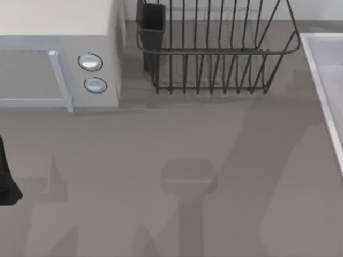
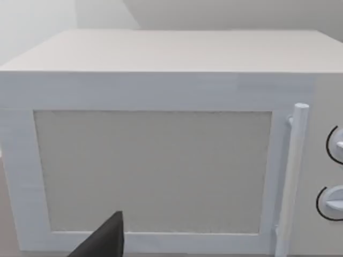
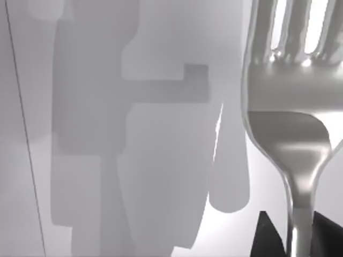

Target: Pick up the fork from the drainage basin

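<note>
The fork (image 3: 289,107) is shiny silver and fills the near side of the right wrist view, tines away from the camera. Its narrow shaft runs down between two dark fingers (image 3: 263,238) of my right gripper (image 3: 296,238), which is shut on it. Behind the fork is a pale surface crossed by grey shadows. The drainage basin (image 1: 214,53) is at the right edge, and a black wire rack stands at the back centre of the table in the top view. My left arm (image 1: 8,184) is parked at the table's left edge, and its gripper (image 2: 104,241) faces the microwave.
A white microwave (image 1: 59,53) with a handle and two dials stands at the back left. A dark cutlery holder (image 1: 151,27) hangs on the rack's left end. A pale raised edge (image 1: 324,80) runs along the right side. Arm shadows lie across the grey table (image 1: 187,176).
</note>
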